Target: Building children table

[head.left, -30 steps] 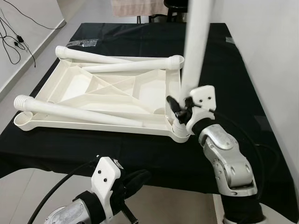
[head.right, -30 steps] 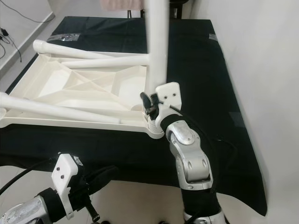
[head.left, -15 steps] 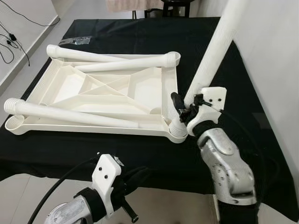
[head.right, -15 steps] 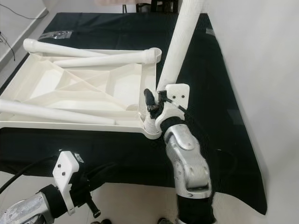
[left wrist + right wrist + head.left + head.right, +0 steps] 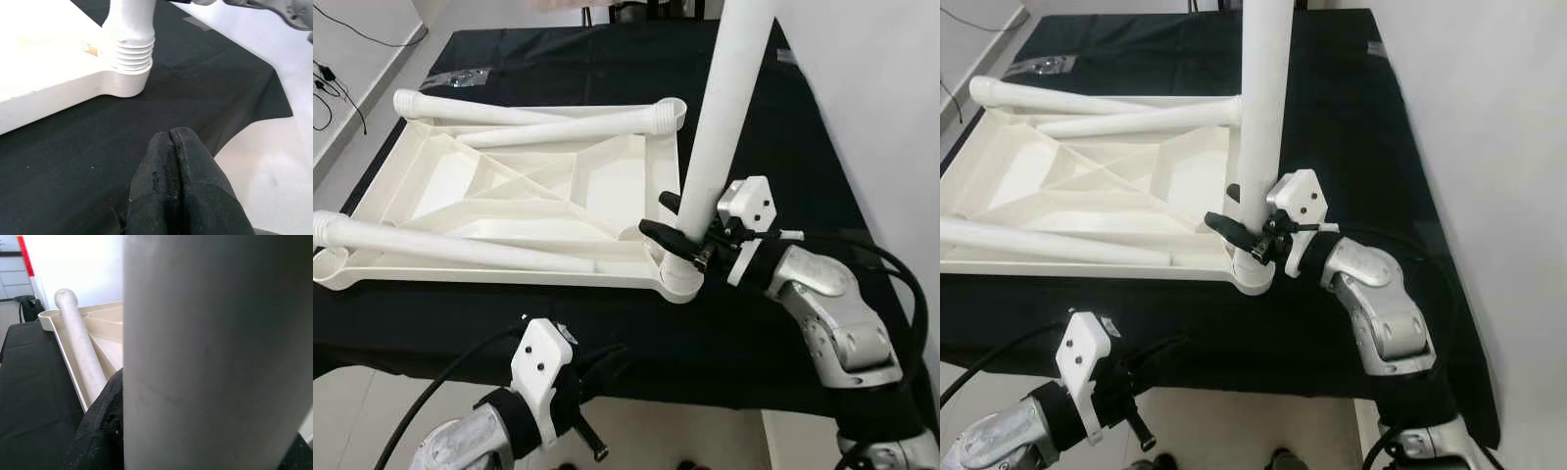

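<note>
In the left eye view, an upturned white children's table panel [image 5: 524, 196] is lying underside-up on a black-covered tabletop [image 5: 773, 127]. Three loose legs [image 5: 460, 245] are resting across the panel's ribbed underside. A fourth, the upright leg [image 5: 729, 98], is standing nearly vertical with its lower end sitting in the corner socket [image 5: 677, 279] at the panel's near right corner. The right gripper [image 5: 677, 227] is clamping that leg just above the socket — its black fingers [image 5: 658, 232] are wrapping the tube from both sides, with the silver arm reaching in from the right. The left gripper [image 5: 597, 364] is hovering above the tabletop near its near edge, well apart from the panel.

In the right eye view, the same grip is showing: one finger is lying across the front of the upright leg, right above the socket.

In the left wrist view, the left gripper's fingers [image 5: 178, 181] are pressing together with nothing between them — the ridged base of the upright leg is sitting in the socket beyond them, apart from the fingertips, on the black cloth.

In the right wrist view, the upright leg is standing right against the camera, with a black finger [image 5: 100, 431] lying against its side; behind it, one loose leg is lying in the panel.
</note>
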`<state>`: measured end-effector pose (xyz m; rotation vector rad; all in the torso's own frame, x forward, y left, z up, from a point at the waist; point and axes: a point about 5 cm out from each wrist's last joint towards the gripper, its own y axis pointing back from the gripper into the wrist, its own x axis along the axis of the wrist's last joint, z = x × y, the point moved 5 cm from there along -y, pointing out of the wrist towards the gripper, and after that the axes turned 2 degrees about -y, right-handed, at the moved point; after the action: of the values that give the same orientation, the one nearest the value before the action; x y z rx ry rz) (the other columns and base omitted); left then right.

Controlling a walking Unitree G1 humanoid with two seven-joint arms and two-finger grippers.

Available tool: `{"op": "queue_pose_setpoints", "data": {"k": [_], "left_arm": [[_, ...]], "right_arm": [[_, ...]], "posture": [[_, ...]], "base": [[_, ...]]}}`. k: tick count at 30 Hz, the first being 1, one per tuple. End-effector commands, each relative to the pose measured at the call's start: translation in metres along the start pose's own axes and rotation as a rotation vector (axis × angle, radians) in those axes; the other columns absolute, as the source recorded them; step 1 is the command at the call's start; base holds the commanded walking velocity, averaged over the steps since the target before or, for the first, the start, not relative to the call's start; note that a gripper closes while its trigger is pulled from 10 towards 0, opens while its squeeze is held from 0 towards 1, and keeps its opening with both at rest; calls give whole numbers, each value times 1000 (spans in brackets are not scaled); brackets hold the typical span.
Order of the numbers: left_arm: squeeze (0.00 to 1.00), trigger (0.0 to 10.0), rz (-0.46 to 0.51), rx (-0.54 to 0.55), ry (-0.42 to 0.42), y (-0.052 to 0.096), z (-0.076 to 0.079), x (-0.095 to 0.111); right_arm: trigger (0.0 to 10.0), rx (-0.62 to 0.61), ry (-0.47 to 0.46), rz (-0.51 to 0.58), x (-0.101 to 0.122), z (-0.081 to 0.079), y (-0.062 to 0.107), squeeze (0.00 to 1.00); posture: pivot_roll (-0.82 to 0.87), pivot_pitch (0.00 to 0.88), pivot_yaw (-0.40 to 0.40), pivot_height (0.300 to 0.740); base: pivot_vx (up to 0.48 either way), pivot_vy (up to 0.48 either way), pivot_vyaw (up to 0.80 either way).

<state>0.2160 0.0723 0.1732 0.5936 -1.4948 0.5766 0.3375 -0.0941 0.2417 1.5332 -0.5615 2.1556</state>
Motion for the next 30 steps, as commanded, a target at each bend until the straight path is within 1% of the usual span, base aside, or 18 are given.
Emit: {"op": "queue_pose_setpoints", "data": {"k": [1, 4, 5, 8, 12, 13, 14, 17, 18, 20, 21, 22, 23, 24, 26, 27, 29, 30], "left_arm": [[0, 10000, -23, 5, 14, 2, 0, -7], [0, 10000, -23, 7, 14, 3, 1, -7], [0, 10000, -24, 9, 13, 4, 1, -7], [0, 10000, -27, 13, 16, 7, 2, -6], [0, 10000, -31, 12, 21, 8, 2, -7], [0, 10000, -33, 10, 22, 8, 3, -7], [0, 10000, -33, 10, 22, 8, 3, -7], [0, 10000, -40, 4, 23, 9, 4, -8], [0, 10000, -40, 4, 23, 9, 4, -8], [0, 10000, -42, 1, 24, 9, 4, -9], [0, 10000, -43, 0, 24, 9, 3, -10], [0, 10000, -44, -1, 24, 9, 3, -10], [0, 10000, -44, -1, 24, 9, 3, -10], [0, 10000, -44, -1, 24, 9, 4, -10], [0, 10000, -44, -2, 24, 8, 4, -11], [0, 10000, -44, -2, 24, 8, 4, -11], [0, 10000, -44, -3, 24, 8, 4, -11], [0, 10000, -44, -3, 24, 8, 4, -11]], "right_arm": [[10000, 159, 67, -160, -35, -21, -1, 0], [10000, 187, 71, -140, -32, -19, -4, 0], [10000, 227, 81, -127, -30, -19, -4, 0], [10000, 272, 89, -122, -31, -18, -3, 0], [10000, 291, 73, -135, -33, -16, -3, 0], [10000, 298, 44, -133, -31, -13, -3, 0], [10000, 298, 44, -133, -31, -13, -3, 0], [10000, 361, -121, -77, -12, -11, 0, 0], [10000, 361, -121, -77, -12, -11, 0, 0], [10000, 436, -166, -42, 0, -15, 6, 0], [10000, 466, -206, -36, 5, -16, 8, 0], [10000, 486, -230, -34, 7, -16, 9, 0], [10000, 486, -230, -34, 7, -16, 9, 0], [10000, 531, -273, -25, 12, -17, 13, 0], [10000, 577, -303, 2, 19, -16, 18, 0], [10000, 577, -303, 2, 19, -16, 18, 0], [10000, 522, -346, 38, 23, -5, 11, 0], [10000, 522, -346, 38, 23, -5, 11, 0]], "posture": [[38, 267, 38, 740], [48, 269, 36, 740], [55, 272, 35, 740], [60, 278, 38, 740], [61, 276, 40, 740], [62, 275, 42, 740], [62, 275, 42, 740], [62, 271, 45, 740], [62, 271, 45, 740], [59, 265, 48, 740], [56, 264, 50, 740], [56, 264, 50, 740], [56, 264, 50, 740], [54, 259, 48, 740], [53, 254, 45, 740], [53, 254, 45, 740], [52, 247, 39, 740], [52, 247, 39, 740]], "base": [[0, 0, 0], [0, 0, 0], [0, 0, 0], [0, 0, 0], [0, 0, 0], [0, 0, 0], [0, 0, 0], [0, 0, 0], [0, 0, 0], [0, 0, 0], [0, 0, 0], [0, 0, 0], [0, 0, 0], [0, 0, 0], [0, 0, 0], [0, 0, 0], [0, 0, 0], [0, 0, 0]]}}
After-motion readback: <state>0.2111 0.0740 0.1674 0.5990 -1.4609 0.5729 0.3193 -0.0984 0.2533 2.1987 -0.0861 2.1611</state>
